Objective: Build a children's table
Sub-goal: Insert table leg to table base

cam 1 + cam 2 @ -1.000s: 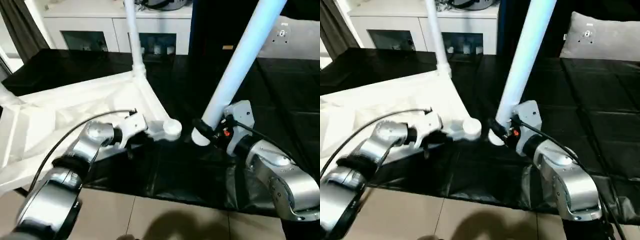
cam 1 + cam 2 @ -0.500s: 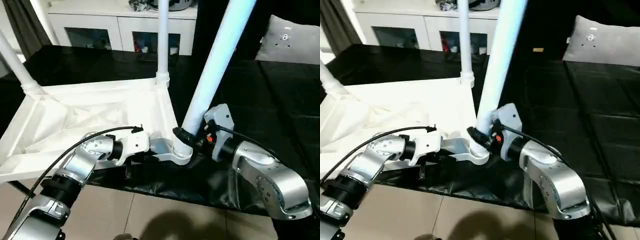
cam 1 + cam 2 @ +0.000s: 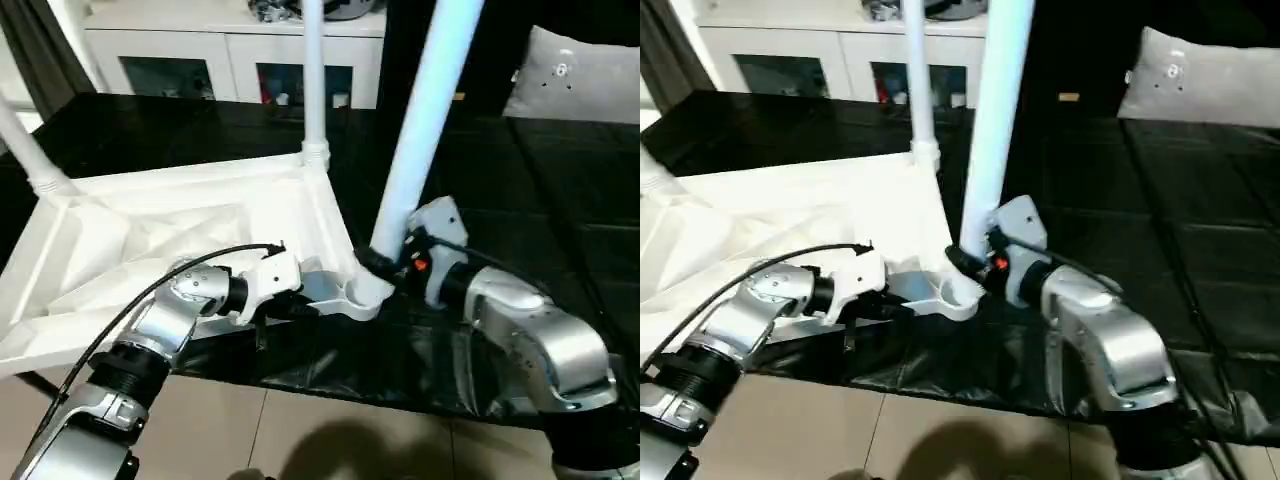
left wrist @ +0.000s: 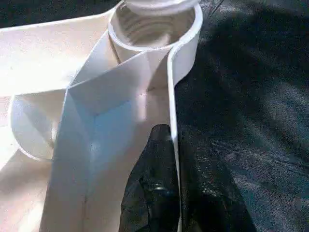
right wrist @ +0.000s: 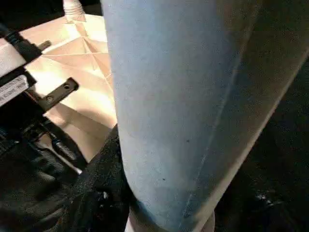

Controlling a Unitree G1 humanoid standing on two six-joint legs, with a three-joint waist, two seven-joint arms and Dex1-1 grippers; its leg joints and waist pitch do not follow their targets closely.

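The children's table top (image 3: 180, 230) lies upside down on the black mat, ribbed underside up. Two white legs stand in its sockets, one at the far corner (image 3: 312, 80) and one at the left (image 3: 25, 140). My left gripper (image 3: 300, 305) is shut on the top's thin rim (image 4: 170, 145), just beside the near right corner socket (image 4: 154, 29). My right gripper (image 3: 385, 268) is shut on the lower end of a third leg (image 3: 420, 130), which leans slightly. That leg's end (image 4: 154, 4) sits at the socket's mouth, with the socket's inner ridges still showing. One black finger (image 5: 101, 183) presses against the leg (image 5: 193, 96).
A white cabinet with glass doors (image 3: 190, 60) stands behind the mat. A grey cushion (image 3: 580, 75) lies at the back right. The black mat (image 3: 520, 200) stretches to the right, and tan floor (image 3: 250, 440) begins at its near edge.
The table top has shifted. The held leg's lower end, which was beside the corner socket and apart from it, now rests at the socket's mouth. Both grips are unchanged.
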